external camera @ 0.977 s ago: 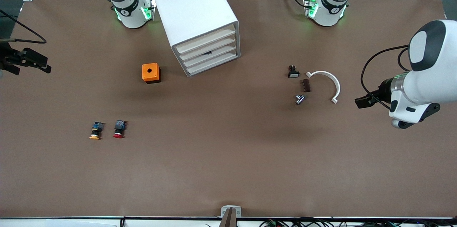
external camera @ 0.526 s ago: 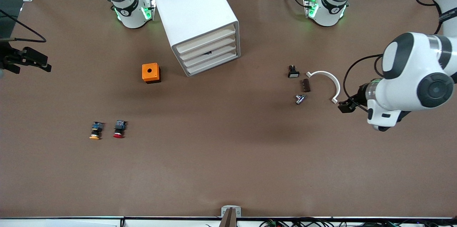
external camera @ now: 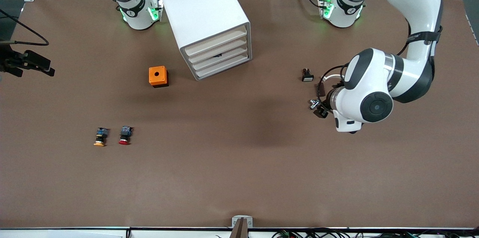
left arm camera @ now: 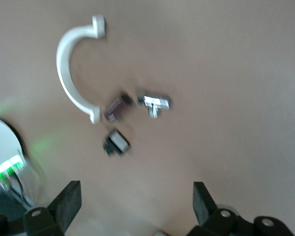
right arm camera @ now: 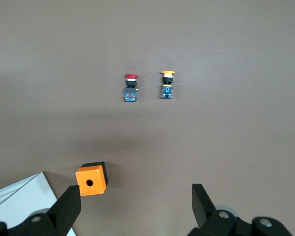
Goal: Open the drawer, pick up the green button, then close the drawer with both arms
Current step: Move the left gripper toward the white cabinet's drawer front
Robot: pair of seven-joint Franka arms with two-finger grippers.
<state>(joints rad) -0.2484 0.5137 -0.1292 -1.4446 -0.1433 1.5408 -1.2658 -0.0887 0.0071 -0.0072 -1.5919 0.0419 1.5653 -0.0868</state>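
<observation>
The white cabinet (external camera: 204, 9) stands near the robots' bases, and its four cream-fronted drawers (external camera: 219, 50) are all shut. No green-capped button is in view. My left gripper (external camera: 321, 112) is open and empty in the left wrist view (left arm camera: 135, 204). It hangs over a group of small parts toward the left arm's end of the table. My right gripper (external camera: 46, 69) is open and empty in the right wrist view (right arm camera: 132, 209). It hangs high at the right arm's end of the table. A corner of the cabinet also shows in the right wrist view (right arm camera: 19, 201).
An orange box (external camera: 158, 76) with a hole sits beside the cabinet. A red-capped button (external camera: 124, 136) and a yellow-capped button (external camera: 100, 137) lie nearer the front camera. Under the left gripper lie a white curved clip (left arm camera: 71, 69), a brown part (left arm camera: 117, 106), a silver part (left arm camera: 155, 102) and a black switch (left arm camera: 115, 142).
The left arm has swung in from the left arm's end of the table toward the middle and now covers part of the white clip. The right gripper has barely moved.
</observation>
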